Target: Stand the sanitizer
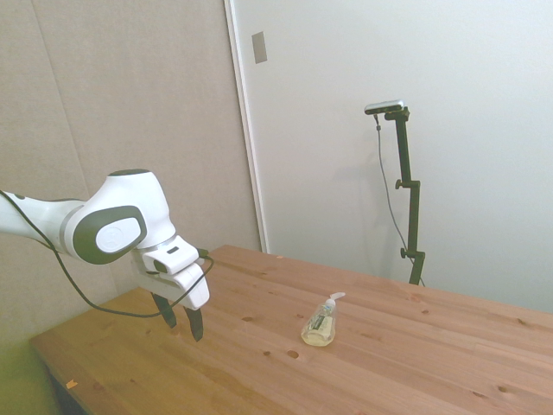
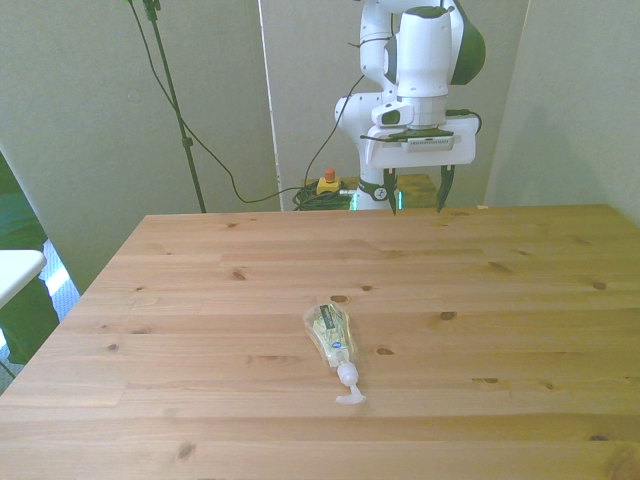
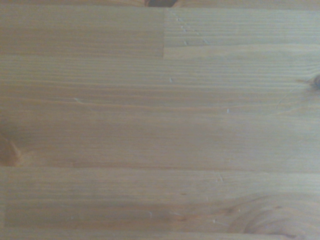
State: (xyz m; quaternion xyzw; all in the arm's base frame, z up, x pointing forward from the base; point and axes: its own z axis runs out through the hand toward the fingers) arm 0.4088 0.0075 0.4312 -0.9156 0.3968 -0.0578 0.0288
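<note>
Front view: gripper (image 2: 415, 199) spread, pointing down above table (image 2: 520, 300).

I see the wooden table (image 1: 406, 363), pale knotty pine planks, filling my wrist view with bare grain (image 3: 160, 125). Behind the table in my side view stands a beige panel wall (image 1: 130, 104), meeting a plain white wall (image 1: 467, 104) at a white vertical strip (image 1: 244, 130). A small grey plate (image 1: 259, 47) sits high on the white wall, just beside that strip. Light is soft and even
</note>
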